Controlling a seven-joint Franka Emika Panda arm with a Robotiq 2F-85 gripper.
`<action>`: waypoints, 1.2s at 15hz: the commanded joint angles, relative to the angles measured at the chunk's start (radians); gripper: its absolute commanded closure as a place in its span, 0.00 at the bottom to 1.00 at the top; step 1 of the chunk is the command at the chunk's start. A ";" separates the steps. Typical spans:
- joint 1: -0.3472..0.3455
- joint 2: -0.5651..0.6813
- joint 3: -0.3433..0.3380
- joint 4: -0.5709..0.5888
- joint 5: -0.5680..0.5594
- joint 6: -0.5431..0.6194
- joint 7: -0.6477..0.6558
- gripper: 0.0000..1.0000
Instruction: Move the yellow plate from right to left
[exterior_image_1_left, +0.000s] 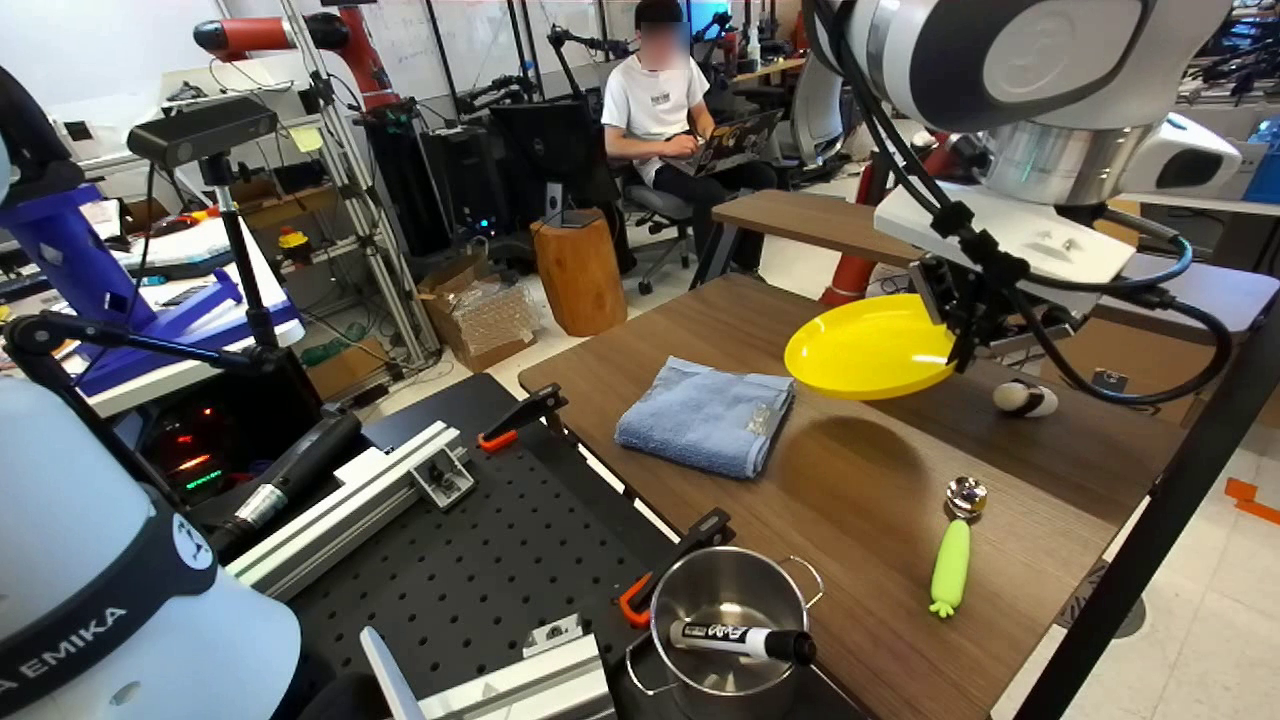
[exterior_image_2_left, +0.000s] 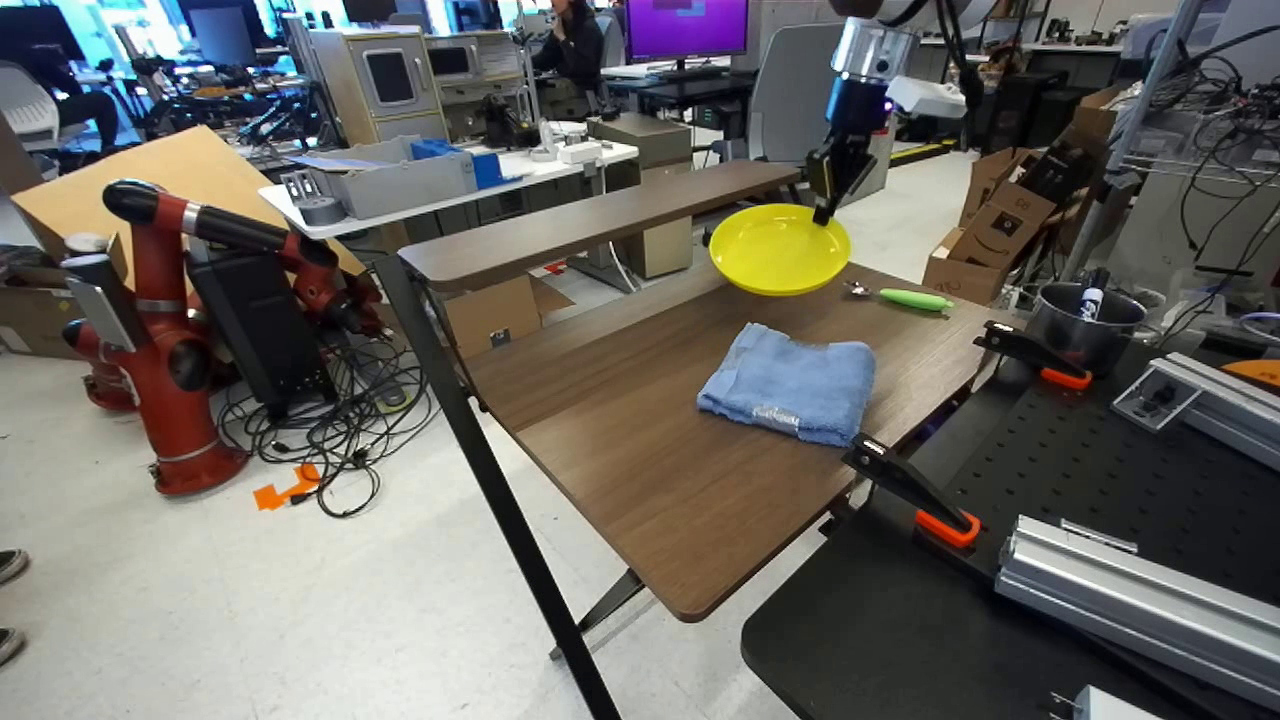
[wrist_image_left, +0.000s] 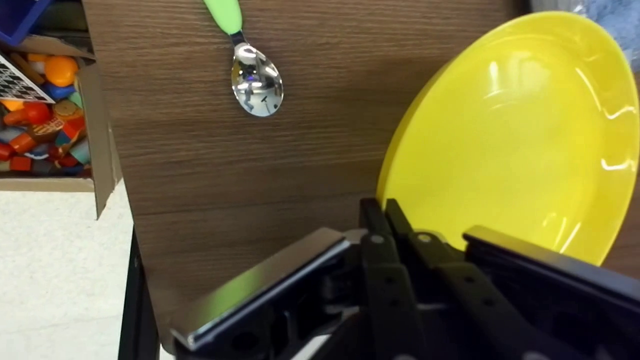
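Brown tabletop lies beneath the yellow plate, its rim pinched and partly hidden by the gripper.

Folded blue cloth on worktop. Green-handled spoon on same worktop, apart from cloth. Steel pot, marker inside, well apart from cloth.

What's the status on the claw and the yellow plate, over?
Claw shut on yellow plate. Plate held up off the table. Folded blue cloth lying on tabletop, possibly in the way.
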 joint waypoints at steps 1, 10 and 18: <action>-0.050 -0.119 0.063 -0.129 0.102 0.037 -0.126 0.99; 0.113 -0.220 0.086 -0.262 0.175 0.046 -0.169 0.99; 0.254 -0.144 0.086 -0.196 0.114 0.045 -0.066 0.99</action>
